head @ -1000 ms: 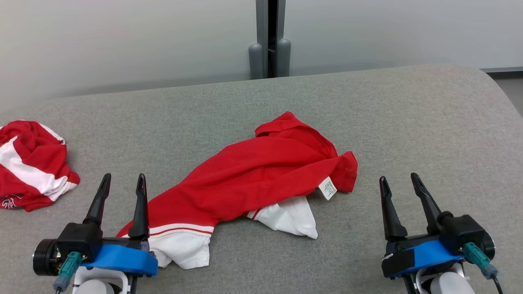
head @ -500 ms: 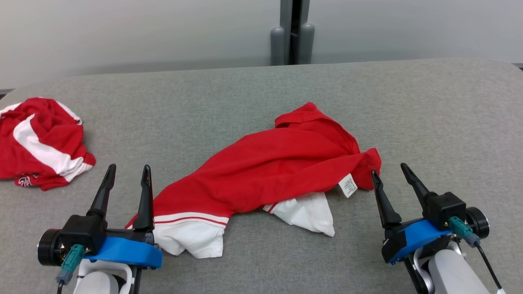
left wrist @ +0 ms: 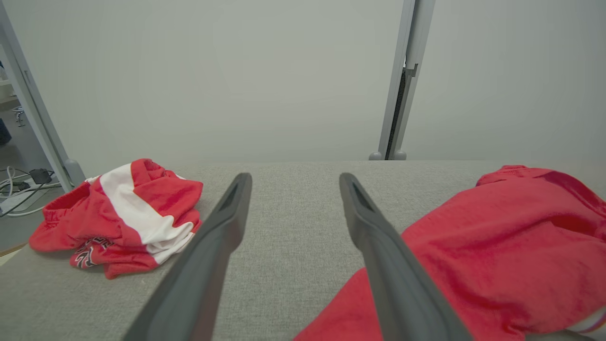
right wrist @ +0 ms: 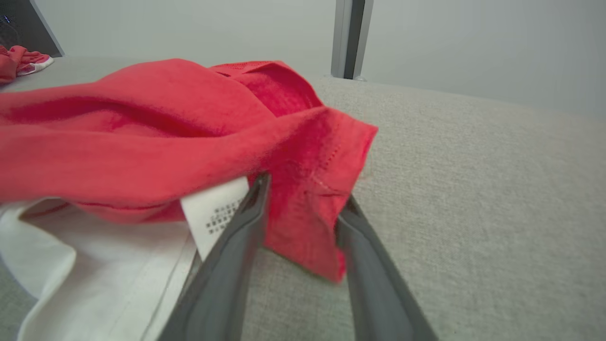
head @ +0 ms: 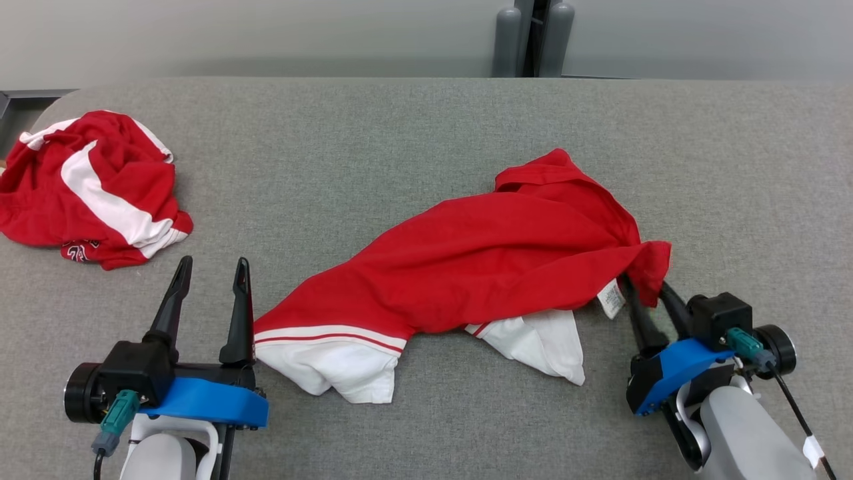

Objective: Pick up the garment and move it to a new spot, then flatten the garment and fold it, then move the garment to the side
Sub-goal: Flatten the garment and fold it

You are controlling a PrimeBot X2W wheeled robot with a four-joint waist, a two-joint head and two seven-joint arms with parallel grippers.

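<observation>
Right gripper (head: 645,285) advanced to garment's (head: 493,260) right red corner. Fingers now straddle the hem, jaws narrower than before; firm pinch unclear. Head camera panned, so the scene sits further right.

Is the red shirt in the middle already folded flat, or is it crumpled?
Crumpled, not folded. The red shirt lies bunched up with long wrinkles and uneven edges; no neat fold shows.

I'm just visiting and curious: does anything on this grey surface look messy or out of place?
Yes. The red garment in the middle lies crumpled and twisted, its white care label sticking out and white parts poking from beneath. A second red-and-white garment sits bunched at the far left.
</observation>
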